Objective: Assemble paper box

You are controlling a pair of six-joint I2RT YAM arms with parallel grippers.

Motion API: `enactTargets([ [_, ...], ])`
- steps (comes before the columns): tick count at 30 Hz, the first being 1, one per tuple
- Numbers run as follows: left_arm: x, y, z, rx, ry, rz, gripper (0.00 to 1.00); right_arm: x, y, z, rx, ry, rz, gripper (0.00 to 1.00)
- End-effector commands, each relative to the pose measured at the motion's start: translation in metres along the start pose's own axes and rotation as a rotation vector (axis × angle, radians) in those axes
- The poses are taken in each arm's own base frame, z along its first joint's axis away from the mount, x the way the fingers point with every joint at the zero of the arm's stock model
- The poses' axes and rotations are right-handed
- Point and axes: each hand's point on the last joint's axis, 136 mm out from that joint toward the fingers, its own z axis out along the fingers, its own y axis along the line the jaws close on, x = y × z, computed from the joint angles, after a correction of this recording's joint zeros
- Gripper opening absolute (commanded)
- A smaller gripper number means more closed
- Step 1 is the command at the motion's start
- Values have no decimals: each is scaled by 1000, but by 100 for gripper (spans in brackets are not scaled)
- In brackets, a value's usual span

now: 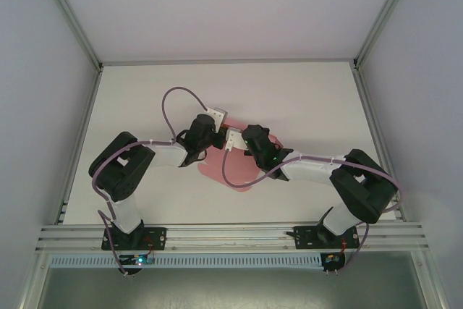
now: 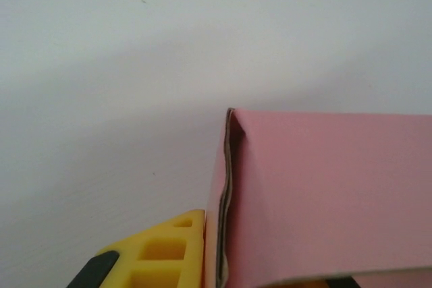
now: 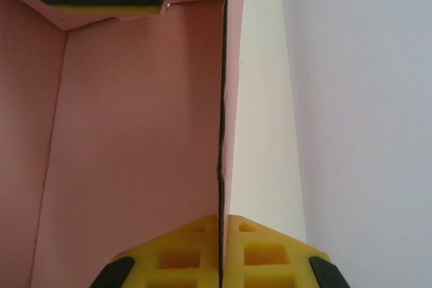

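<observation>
Since both arms meet over the middle of the white table [image 1: 145,92], the half-folded paper box [image 1: 242,175] lies between them, spreading toward 6 o'clock from the two claws in the overhead view. The right gripper [image 3: 220,234] is pinched thin on an upright wall whose edge runs from 12 to 6 o'clock. The left gripper [image 1: 208,132] stands at about the box's 11 o'clock, one yellow finger [image 2: 169,251] touching a fold; whether it clamps I cannot tell. The right arm probably has the surer hold for the next crease

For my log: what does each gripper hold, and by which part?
Right gripper pinches the paper box by one panel's edge; left gripper seems to clamp a folded edge.
</observation>
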Motion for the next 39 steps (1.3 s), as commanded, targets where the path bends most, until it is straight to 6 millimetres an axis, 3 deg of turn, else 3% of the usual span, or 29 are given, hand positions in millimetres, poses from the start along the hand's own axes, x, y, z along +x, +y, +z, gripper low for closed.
enactTargets([
  [1, 69, 108, -15, -513, 125, -47, 9, 8, 38, -12, -152, 6, -47, 0],
  [5, 73, 96, -16, -541, 32, -30, 9, 11, 41, -12, -163, 19, -45, 0],
  [13, 76, 118, -28, -716, 12, -104, 5, 15, 40, -19, -187, 40, -26, 0],
  [21, 86, 131, -34, -779, 61, -129, 9, 26, 41, -18, -191, 84, -10, 0],
  [25, 89, 140, -43, -818, 63, -171, 25, 27, 40, -19, -203, 83, 10, 0],
  [29, 88, 140, -41, -793, 47, -184, 26, 29, 37, -21, -200, 87, 21, 0],
  [32, 83, 125, -27, -662, 6, -199, 17, 26, 39, -21, -216, 69, 30, 0],
  [35, 69, 109, -16, -554, -39, -184, 15, 25, 39, -20, -221, 67, 33, 0],
  [39, 59, 118, -16, -625, -43, -182, 9, 26, 40, -19, -227, 76, 34, 0],
])
